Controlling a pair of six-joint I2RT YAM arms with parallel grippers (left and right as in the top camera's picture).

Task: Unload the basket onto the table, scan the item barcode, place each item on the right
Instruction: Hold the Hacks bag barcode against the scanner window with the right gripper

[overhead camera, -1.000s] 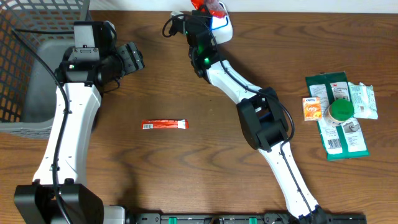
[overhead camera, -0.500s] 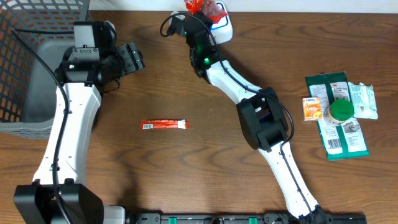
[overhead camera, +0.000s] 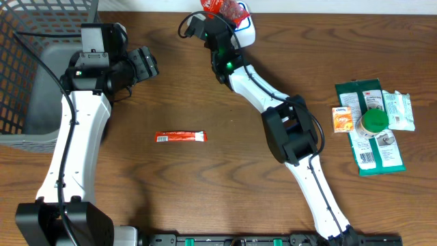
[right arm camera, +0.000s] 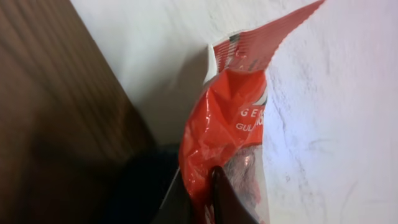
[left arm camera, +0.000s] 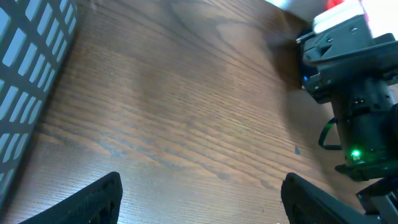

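My right gripper [overhead camera: 220, 15] is at the table's far edge, shut on a crinkled red snack bag [overhead camera: 227, 7]. It holds the bag over a white barcode scanner [overhead camera: 246, 31]. In the right wrist view the red bag [right arm camera: 231, 118] is pinched between the dark fingers [right arm camera: 225, 199], its printed top edge standing up against a white surface. No barcode shows on it. My left gripper [overhead camera: 151, 65] hovers open over bare wood, with nothing between its fingertips [left arm camera: 102, 190]; the right arm's black wrist [left arm camera: 354, 118] lies to the right of it.
A thin red stick packet [overhead camera: 180, 137] lies flat mid-table. The wire basket [overhead camera: 27, 75] stands at the far left. At the right is a pile: a green packet [overhead camera: 369, 147], an orange box [overhead camera: 343, 118], a green-lidded tub [overhead camera: 375, 121] and a white pouch [overhead camera: 399, 109].
The right gripper has shifted the red bag slightly at the table's far edge, above the scanner. The left arm has not moved.
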